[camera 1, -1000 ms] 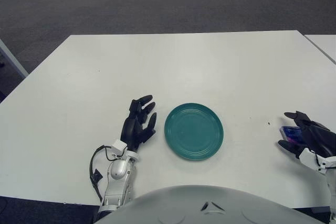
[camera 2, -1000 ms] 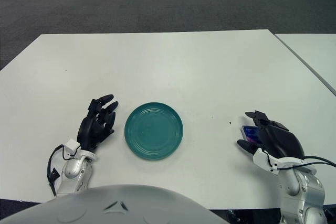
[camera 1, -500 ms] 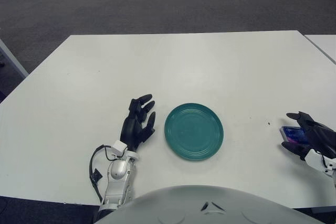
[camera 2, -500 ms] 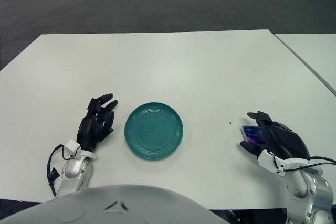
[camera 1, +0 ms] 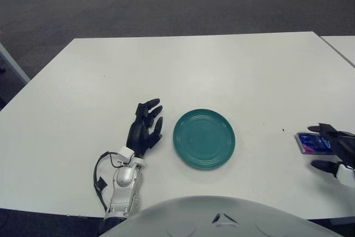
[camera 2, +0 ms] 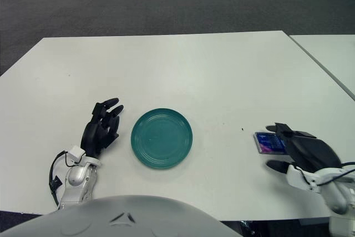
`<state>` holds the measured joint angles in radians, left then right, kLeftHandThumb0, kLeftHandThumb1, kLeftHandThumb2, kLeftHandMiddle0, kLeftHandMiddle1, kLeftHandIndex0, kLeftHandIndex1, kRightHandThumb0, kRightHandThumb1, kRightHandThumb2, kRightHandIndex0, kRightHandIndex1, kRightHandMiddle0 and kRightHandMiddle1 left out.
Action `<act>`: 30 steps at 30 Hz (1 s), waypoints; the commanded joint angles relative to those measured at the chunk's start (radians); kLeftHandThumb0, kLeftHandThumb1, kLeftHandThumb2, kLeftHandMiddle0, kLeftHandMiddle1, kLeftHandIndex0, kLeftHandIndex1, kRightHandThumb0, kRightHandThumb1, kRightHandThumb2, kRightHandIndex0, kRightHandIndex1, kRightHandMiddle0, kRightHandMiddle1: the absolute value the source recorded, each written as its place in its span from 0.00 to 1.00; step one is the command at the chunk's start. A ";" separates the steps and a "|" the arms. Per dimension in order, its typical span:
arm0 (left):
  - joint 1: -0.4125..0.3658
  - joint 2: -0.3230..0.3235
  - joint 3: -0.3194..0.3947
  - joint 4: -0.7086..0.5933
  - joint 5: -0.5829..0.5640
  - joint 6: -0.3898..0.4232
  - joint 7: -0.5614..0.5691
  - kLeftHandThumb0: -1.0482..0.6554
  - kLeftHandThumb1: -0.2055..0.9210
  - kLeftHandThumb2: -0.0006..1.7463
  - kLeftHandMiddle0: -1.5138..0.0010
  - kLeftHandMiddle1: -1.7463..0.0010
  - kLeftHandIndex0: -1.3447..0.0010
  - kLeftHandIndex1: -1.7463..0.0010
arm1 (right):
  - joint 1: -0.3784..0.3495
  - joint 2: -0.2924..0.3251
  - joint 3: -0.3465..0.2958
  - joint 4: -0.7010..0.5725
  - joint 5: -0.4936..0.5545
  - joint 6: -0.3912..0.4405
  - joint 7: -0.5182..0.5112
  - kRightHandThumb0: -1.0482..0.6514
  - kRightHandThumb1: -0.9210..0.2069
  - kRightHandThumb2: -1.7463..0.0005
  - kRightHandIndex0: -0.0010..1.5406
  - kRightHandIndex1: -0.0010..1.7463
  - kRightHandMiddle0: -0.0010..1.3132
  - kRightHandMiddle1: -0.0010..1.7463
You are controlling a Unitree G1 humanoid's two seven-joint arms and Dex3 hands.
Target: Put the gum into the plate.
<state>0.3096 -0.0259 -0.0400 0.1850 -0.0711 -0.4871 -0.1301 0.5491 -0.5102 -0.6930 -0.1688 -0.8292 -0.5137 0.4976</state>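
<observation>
Your right robot hand is spread, holding nothing, beside the flat blue-purple gum packet, right of the round teal plate; left robot hand relaxed, empty.

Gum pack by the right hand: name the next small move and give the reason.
Probably close the right hand around the gum pack. The pack lies flat on the table, right of the green plate, with the open fingers just beside it, gripping nothing. The left hand sits left of the plate.

White table, teal plate near front centre, nothing on it. Gum pack flat on table, 3 o'clock of plate, well apart. Right hand at gum's 4 o'clock, fingers spread, not gripping. Left hand at plate's 9 o'clock, fingers relaxed.
</observation>
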 commanded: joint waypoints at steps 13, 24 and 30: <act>0.003 0.021 0.018 0.049 -0.009 0.039 -0.010 0.27 1.00 0.32 0.86 0.63 1.00 0.45 | 0.095 -0.093 0.146 0.047 0.047 0.059 -0.073 0.14 0.00 0.82 0.24 0.02 0.00 0.34; -0.007 0.028 0.021 0.041 -0.006 0.054 -0.014 0.25 1.00 0.36 0.87 0.62 1.00 0.48 | 0.086 -0.171 0.257 0.161 0.062 0.104 -0.178 0.15 0.00 0.82 0.24 0.02 0.00 0.36; -0.011 0.023 0.022 0.039 -0.003 0.063 -0.005 0.24 1.00 0.37 0.88 0.62 1.00 0.49 | 0.071 -0.206 0.314 0.206 0.079 0.118 -0.235 0.15 0.00 0.82 0.24 0.02 0.00 0.37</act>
<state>0.2830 -0.0150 -0.0280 0.1905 -0.0746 -0.4636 -0.1362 0.6031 -0.7028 -0.4397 -0.0308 -0.7234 -0.4320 0.2379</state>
